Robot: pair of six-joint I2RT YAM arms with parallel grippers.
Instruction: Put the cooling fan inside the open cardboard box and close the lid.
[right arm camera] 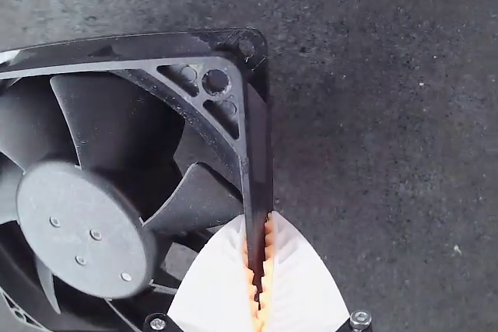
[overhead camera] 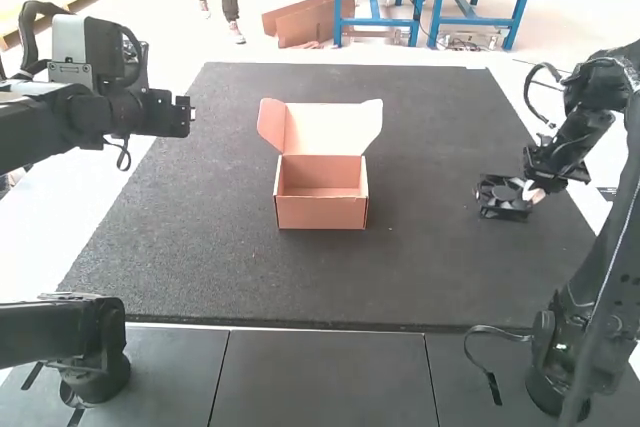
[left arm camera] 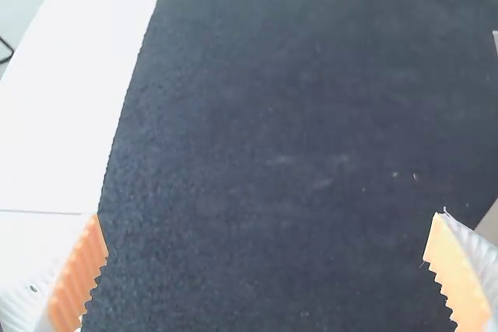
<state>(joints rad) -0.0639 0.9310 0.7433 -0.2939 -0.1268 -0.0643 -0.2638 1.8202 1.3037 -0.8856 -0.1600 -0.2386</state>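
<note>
Fan [overhead camera: 503,197] is at the right side of the mat [overhead camera: 200,207], well apart from the box [overhead camera: 321,195]. Right gripper [right arm camera: 259,274] is clamped on the fan's frame edge. The box stands mid-mat with its lid [overhead camera: 320,125] raised on the far side. Left gripper [left arm camera: 264,270] is spread wide and holds nothing, over the mat's left edge.
</note>
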